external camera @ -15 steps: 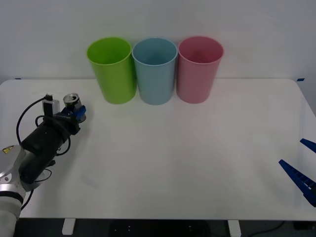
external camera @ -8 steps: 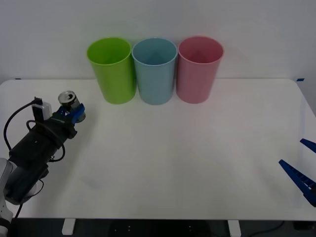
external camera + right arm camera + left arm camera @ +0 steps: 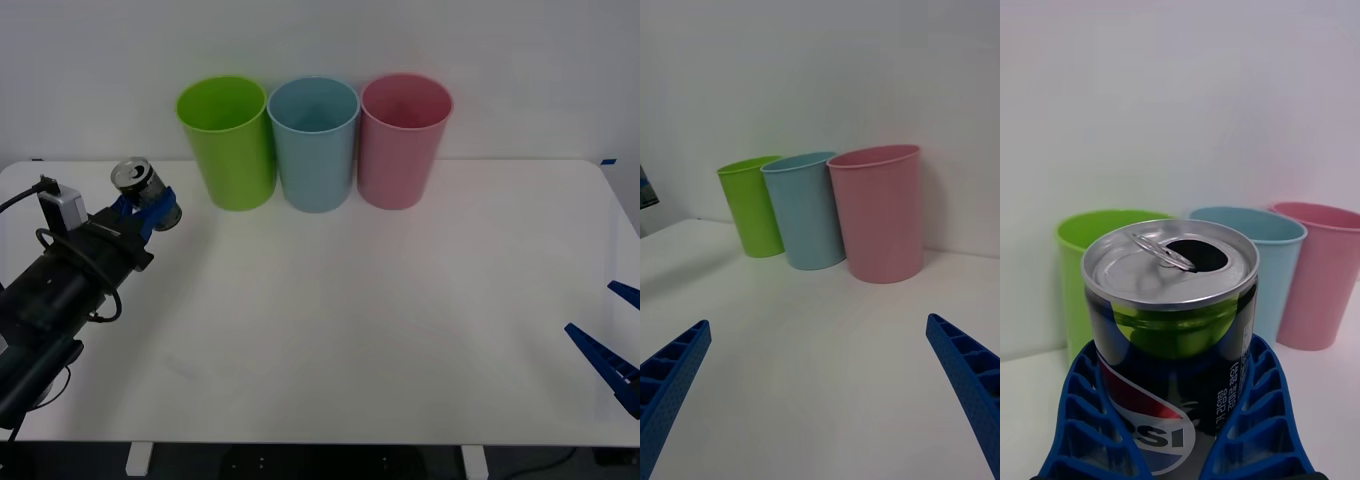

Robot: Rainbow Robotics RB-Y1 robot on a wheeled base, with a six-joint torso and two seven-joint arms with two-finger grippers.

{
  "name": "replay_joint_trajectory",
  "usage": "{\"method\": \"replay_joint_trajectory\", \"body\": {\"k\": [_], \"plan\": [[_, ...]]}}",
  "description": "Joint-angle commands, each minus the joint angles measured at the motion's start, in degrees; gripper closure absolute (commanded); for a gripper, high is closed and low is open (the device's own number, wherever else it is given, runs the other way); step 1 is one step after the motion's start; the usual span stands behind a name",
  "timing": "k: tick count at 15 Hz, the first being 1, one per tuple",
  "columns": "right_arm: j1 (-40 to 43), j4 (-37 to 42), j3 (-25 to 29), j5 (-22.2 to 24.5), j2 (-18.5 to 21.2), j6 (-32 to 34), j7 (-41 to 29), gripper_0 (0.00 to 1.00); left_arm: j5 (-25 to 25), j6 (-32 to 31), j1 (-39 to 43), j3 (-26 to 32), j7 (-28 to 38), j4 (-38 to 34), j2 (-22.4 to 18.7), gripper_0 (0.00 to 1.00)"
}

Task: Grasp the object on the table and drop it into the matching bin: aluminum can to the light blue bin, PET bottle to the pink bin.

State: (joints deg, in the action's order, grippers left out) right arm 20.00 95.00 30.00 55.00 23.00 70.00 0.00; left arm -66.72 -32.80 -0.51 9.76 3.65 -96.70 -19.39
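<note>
I'm seeing the aluminum can (image 3: 1171, 330) showing a brushed silver metal top and glossy printed sides; ribbed blue plastic fingers (image 3: 1082, 420) are flanking it. The pink bin (image 3: 878, 212) is looking like smooth matt plastic.

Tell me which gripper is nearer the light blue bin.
Left. The left gripper, shut on the aluminum can, is beside the lime green bin, one bin away from the light blue bin. The right gripper waits open at the table's far right edge.

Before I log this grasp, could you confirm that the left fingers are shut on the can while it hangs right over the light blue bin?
Not quite. The left gripper is shut on the can, but the can is not over the light blue bin. The front view shows it above the table, left of the green bin.
</note>
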Motion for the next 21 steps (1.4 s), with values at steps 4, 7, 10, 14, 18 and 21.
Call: {"method": "replay_joint_trajectory", "body": {"k": [4,7,10,14,18,21], "plan": [[0.0,0.0,0.0,0.0,0.0,0.0,0.0,0.0,-7.0,-2.2,-6.9,-0.3,13.4,-1.1,-0.8,1.0],[0.0,0.0,0.0,0.0,0.0,0.0,0.0,0.0,-10.7,-3.1,-12.8,-0.6,21.0,0.5,-0.8,1.0],[0.0,0.0,0.0,0.0,0.0,0.0,0.0,0.0,-12.8,-4.0,-20.7,-1.7,22.8,7.3,-0.6,1.0],[0.0,0.0,0.0,0.0,0.0,0.0,0.0,0.0,-15.8,-4.6,-30.9,-2.9,22.1,18.2,0.6,1.0],[0.0,0.0,0.0,0.0,0.0,0.0,0.0,0.0,-20.1,-3.1,-40.0,-2.3,20.8,28.2,4.8,1.0],[0.0,0.0,0.0,0.0,0.0,0.0,0.0,0.0,-27.1,-0.9,-44.0,0.7,19.7,31.6,9.7,1.0]]}}
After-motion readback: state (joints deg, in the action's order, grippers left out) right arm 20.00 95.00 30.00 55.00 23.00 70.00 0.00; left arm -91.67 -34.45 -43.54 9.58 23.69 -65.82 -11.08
